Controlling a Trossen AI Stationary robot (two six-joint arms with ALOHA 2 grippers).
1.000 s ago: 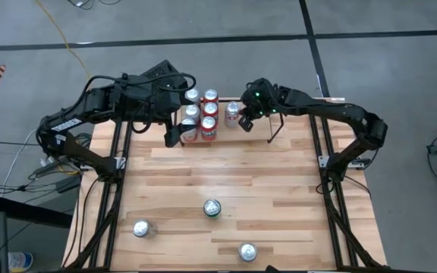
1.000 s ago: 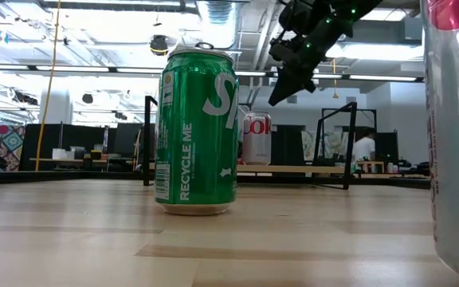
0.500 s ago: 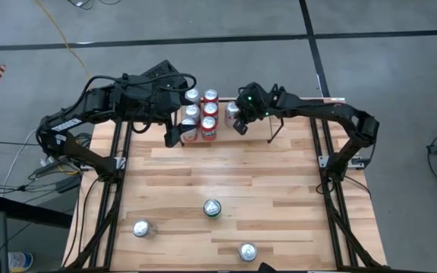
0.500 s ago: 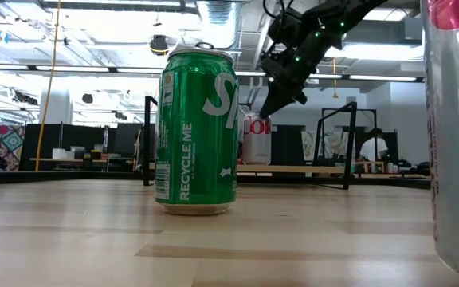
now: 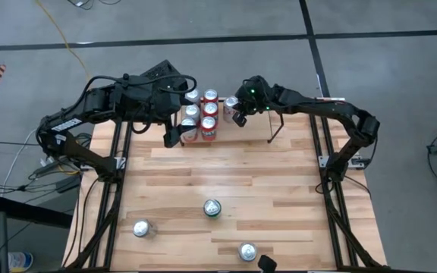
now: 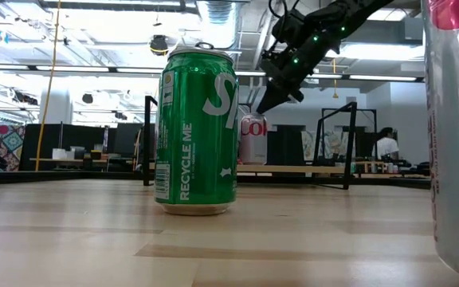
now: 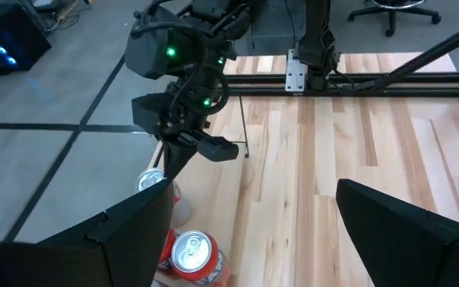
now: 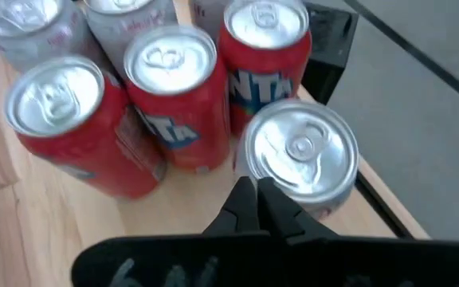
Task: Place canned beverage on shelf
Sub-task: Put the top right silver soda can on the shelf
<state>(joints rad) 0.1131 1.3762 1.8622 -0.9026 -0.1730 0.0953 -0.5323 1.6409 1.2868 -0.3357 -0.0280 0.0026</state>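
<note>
Cans crowd the far edge of the wooden surface (image 5: 226,182) in the high view: a cluster of red and silver ones on the shelf (image 5: 201,115), with a silver can (image 5: 231,103) at the cluster's right end. The right hand (image 5: 239,117) sits against that can's right side, while the left hand (image 5: 174,135) rests at the cluster's left. Only the right wrist view settles the grip: the right hand's fingers (image 8: 255,209) are pressed together, their tips at the silver can's rim, holding nothing. The left wrist view shows the left hand's fingers (image 7: 134,227) spread wide and empty, with a red can below. Three loose cans stand on the near half, and the low view identifies one as a green can (image 6: 196,131), which the overhead camera cannot show.
</note>
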